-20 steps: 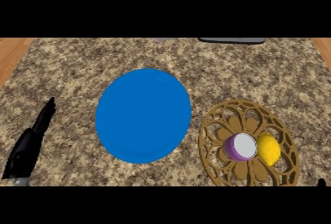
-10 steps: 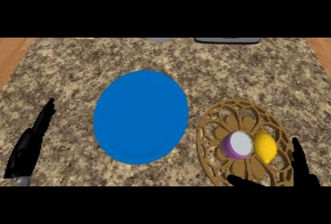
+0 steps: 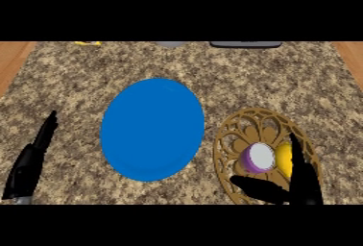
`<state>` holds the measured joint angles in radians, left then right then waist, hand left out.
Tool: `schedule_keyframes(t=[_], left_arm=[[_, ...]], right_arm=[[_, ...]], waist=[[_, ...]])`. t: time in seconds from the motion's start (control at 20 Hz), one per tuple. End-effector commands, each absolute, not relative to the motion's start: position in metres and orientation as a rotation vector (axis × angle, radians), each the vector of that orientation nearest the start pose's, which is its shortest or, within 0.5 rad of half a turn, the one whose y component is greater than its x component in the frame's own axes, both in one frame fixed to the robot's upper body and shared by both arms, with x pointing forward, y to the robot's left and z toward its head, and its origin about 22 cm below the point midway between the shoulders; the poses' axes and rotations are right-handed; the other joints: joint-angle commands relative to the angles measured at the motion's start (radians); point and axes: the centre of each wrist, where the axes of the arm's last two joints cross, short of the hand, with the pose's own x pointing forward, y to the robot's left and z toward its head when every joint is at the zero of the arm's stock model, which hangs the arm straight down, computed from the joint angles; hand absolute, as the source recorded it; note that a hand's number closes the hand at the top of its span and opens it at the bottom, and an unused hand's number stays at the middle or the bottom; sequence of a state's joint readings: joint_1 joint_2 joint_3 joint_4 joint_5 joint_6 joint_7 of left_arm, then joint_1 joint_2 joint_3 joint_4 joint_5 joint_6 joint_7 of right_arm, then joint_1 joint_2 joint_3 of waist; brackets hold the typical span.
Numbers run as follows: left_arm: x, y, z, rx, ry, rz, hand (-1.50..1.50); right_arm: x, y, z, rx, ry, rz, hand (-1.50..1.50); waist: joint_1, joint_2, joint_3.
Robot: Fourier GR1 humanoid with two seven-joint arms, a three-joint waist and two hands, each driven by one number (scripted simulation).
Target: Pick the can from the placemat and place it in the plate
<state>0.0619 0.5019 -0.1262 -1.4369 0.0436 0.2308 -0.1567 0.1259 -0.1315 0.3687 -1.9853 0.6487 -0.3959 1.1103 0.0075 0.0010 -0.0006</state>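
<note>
The right hand (image 3: pixel 301 180), fingers straight and thumb spread, hovers over the near side of a round brown openwork placemat (image 3: pixel 245 126). Just ahead of its thumb stands the purple can (image 3: pixel 258 157), a yellow object (image 3: pixel 284 158) touching its right. Left lies a blue plate (image 3: pixel 152 129) on the speckled worktop (image 3: pixel 284 77). The left hand (image 3: pixel 32 161) rests open far left.

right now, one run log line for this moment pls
phase: reach | right hand: open, over placemat by can | left hand: open, resting | plate: no can
</note>
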Motion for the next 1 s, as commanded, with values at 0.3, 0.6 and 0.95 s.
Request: schedule_keyframes(t=[0.3, 0.6, 0.95], left_arm=[[0.216, 0.339, 0.007, 0.465, -1.510, -0.293, 0.00], [0.209, 0.333, -0.003, 0.469, -1.514, -0.283, 0.00], [0.208, 0.356, 0.002, 0.480, -1.508, -0.295, 0.00]], right_arm=[[0.202, -0.164, 0.048, -0.598, -0.858, 0.012, -1.50], [0.221, -0.184, 0.040, -0.574, -0.895, -0.003, 1.50], [0.219, -0.177, 0.019, -0.635, -0.935, 0.010, 1.50]], waist=[[-0.005, -0.002, 0.001], [-0.004, -0.001, 0.001], [-0.003, -0.001, 0.001]])
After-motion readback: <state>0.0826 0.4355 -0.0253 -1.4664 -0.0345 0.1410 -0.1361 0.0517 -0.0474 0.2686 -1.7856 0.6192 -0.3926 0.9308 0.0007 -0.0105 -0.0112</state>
